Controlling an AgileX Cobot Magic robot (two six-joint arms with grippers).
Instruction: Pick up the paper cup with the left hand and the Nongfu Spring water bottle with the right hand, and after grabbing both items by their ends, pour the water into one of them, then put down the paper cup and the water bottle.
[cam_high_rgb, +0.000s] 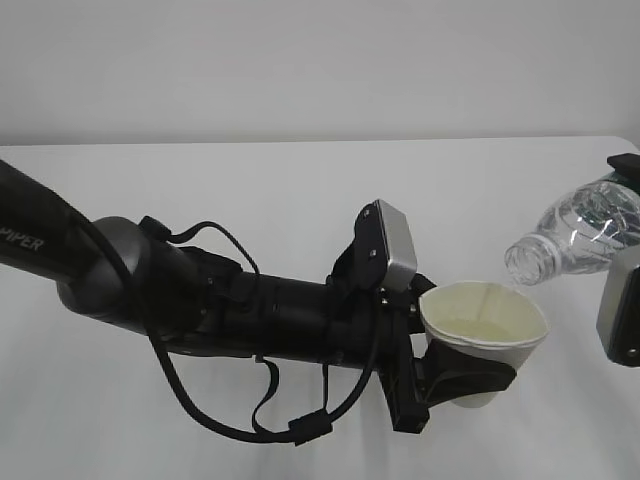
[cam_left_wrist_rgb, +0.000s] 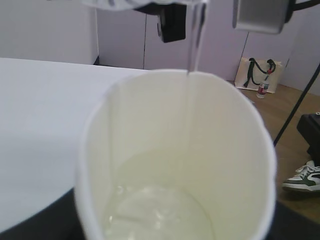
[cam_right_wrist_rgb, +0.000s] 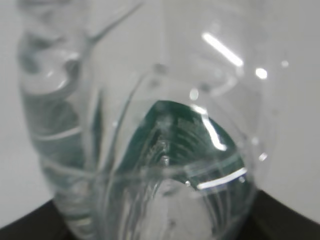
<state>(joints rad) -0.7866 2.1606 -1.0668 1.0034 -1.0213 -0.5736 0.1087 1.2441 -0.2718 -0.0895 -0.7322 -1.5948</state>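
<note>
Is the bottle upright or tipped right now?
Tipped: the water bottle lies slanted, neck down over the paper cup, a thin stream falling in.

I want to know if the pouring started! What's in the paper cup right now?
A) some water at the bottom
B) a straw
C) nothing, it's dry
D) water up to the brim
A, because the left wrist view shows the paper cup with a shallow pool of water at its bottom and a thin stream falling in from the tilted Nongfu Spring water bottle.
</note>
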